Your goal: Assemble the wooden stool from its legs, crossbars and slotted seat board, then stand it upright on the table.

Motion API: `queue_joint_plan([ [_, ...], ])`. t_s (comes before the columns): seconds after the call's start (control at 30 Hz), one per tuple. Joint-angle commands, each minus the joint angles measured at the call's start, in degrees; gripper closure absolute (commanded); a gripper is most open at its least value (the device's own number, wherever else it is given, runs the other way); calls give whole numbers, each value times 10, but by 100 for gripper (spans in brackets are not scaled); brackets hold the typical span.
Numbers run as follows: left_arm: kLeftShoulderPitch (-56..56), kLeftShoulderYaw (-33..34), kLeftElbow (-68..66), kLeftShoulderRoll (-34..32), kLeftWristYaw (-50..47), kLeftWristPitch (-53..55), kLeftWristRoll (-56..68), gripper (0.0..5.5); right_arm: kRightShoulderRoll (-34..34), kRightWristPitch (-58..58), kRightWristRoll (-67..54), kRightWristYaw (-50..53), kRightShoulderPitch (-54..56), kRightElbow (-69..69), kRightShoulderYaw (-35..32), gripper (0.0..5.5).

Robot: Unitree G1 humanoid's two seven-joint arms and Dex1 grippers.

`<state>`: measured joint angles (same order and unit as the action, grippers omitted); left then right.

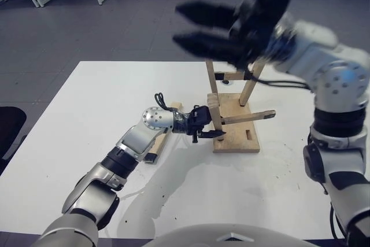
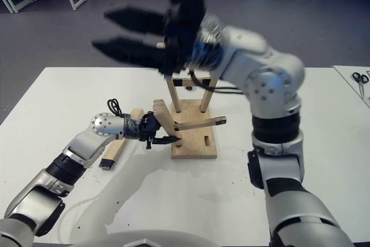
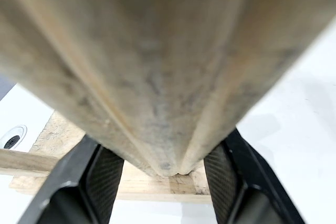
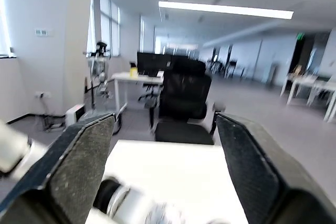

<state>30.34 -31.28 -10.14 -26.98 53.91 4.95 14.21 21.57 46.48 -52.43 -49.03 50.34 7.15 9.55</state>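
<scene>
left pincer (image 1: 213,133) is pinched shut on the low end of a leg (image 1: 215,111), right at the near left corner of the board (image 1: 237,140); the wrist view has the wood wedged between both pads (image 3: 102,177); right pincer (image 1: 179,25) hangs high above the bench (image 1: 87,114), spread wide with nothing in it; the board lies flat, nearer the far edge than the near one, about midway between the side edges; two legs (image 1: 211,76) stand in it along its far side, tied by a crossbar (image 1: 231,76); the held leg leans a little, and a second crossbar (image 1: 250,116) sticks out of it toward the right edge, free end unsupported; whether this leg is fully seated i cannot tell; a loose stick (image 2: 113,153) lies on the bench beside the left forearm, likely the last leg; step in hand looks like seating the third leg; next move calls for pressing it down straight until it bottoms, then fetching the stick and fitting it onto the free crossbar end and into the open slot (image 1: 248,135); the stool is being built upside down, so flipping it comes last.
</scene>
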Motion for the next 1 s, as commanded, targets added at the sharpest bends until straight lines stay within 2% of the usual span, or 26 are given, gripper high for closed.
queue_joint_plan([
  [0.03, -34, -75, -104, -5, -15, 56, -129, 346, 43, 4, 118, -64, -57, -84, 124, 202],
  [0.1, -31, -73, -107, -4, -16, 55, -127, 346, 43, -4, 144, -63, -55, -111, 128, 202],
  [0.2, -34, -69, -106, -9, -15, 51, -124, 346, 32, -6, 132, -50, -35, -117, 83, 202],
  [0.27, -36, -68, -106, -10, -15, 50, -123, 346, 21, -7, 95, -38, -27, -87, 31, 202],
  [0.4, -35, -47, -81, -18, -28, 43, -116, 346, -3, 21, -72, 67, 9, -7, -152, 202],
  [0.5, -35, -28, -38, -35, -30, 44, -107, 346, 20, 35, -115, 120, -1, 20, -211, 202],
  [0.67, -32, 6, 32, -49, -16, 37, -83, 346, 53, 52, -124, 171, -74, 34, -257, 202],
  [1.0, -42, 64, 99, -51, 28, 81, -22, 346, 95, 56, -114, 178, -189, 21, -302, 202],
])
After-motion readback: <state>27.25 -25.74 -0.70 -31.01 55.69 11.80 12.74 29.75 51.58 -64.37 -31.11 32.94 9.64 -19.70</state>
